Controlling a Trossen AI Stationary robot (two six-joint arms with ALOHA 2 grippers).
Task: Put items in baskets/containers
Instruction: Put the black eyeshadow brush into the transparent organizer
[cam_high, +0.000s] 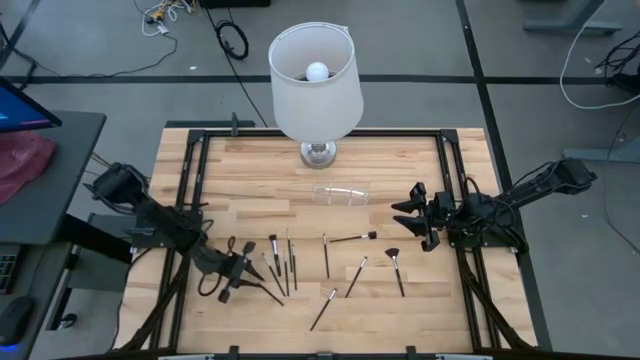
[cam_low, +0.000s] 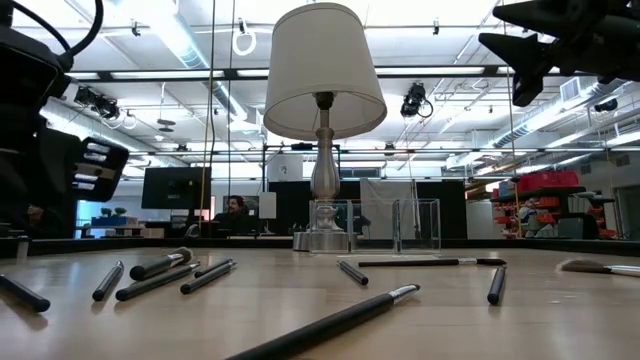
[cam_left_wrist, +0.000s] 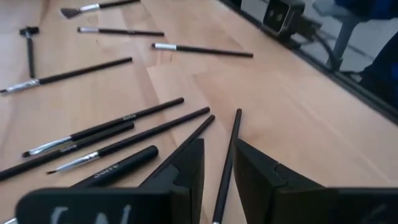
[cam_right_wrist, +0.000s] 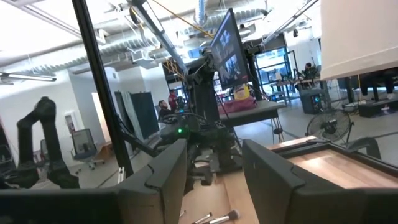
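A grey concrete floor (cam_high: 90, 60) strewn with loose cables (cam_high: 232, 38) surrounds the pale wooden plank table (cam_high: 260, 180). Beyond it, long ceiling strip lights (cam_low: 190, 40), a dark monitor screen (cam_low: 175, 187) and red shelving (cam_low: 545, 190) at far right.

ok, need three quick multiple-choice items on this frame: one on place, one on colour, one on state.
1. Where is the clear box?
A. In front of the lamp
B. Under the right tool
C. Off the table

2. What colour is the lampshade?
A. Red
B. White
C. Black

3. What is the left tool doing?
A. Parked off the table
B. Holding the box
C. Low over the brushes, one handle between its fingers

Key: 1 A, box sits just before the lamp base. 2 B, shade is plainly white. 3 C, left wrist view shows it.
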